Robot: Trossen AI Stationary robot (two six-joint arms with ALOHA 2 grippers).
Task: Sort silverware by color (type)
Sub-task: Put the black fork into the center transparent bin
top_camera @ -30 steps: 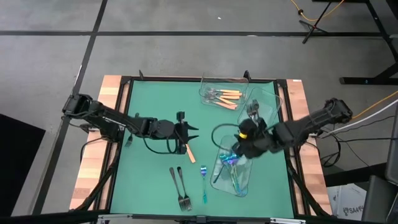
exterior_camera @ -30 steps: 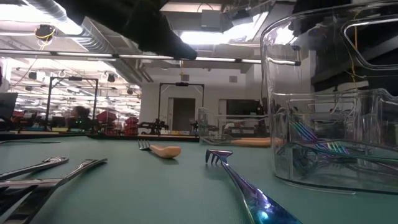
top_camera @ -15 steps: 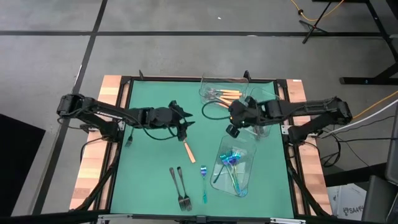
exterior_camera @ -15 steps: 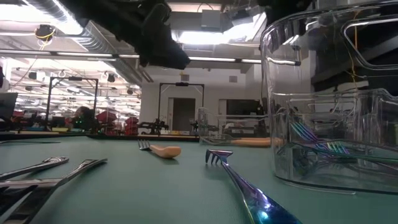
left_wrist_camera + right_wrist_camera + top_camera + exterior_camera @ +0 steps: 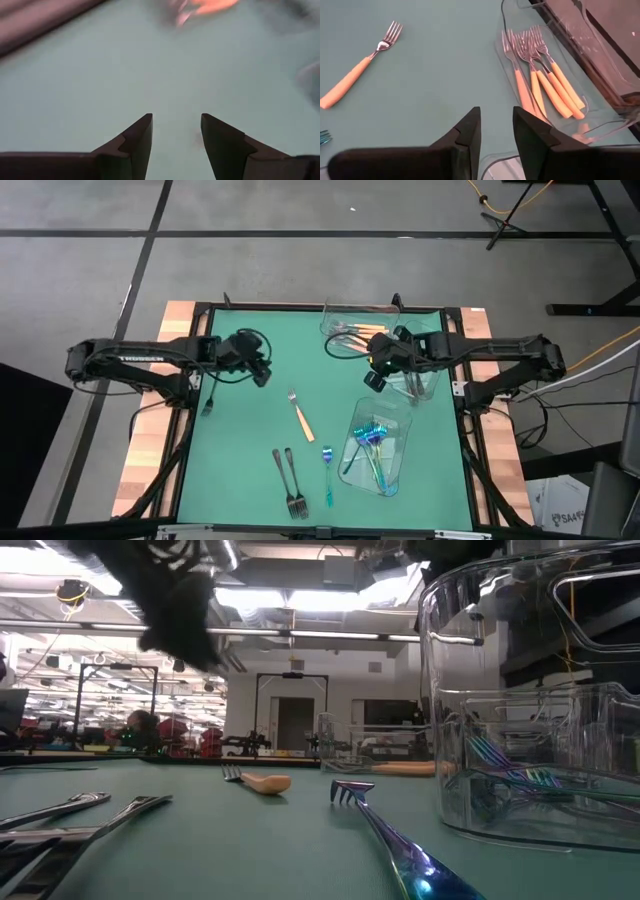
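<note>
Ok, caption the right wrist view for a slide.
Open right gripper over the green mat, one orange-handled fork loose, five more in a clear tray.

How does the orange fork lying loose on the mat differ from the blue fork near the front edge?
The orange fork has an orange handle and silver head; the blue fork is shiny blue-teal all over. The orange fork lies mid-mat, slanted; the blue fork lies nearer the front, almost straight. Both lie flat outside the trays, untouched.

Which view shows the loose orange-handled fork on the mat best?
The right wrist view: the orange-handled fork lies whole, tines clear. The high view shows it small; the low view shows it end-on; the left wrist view, only an orange blur.
</note>
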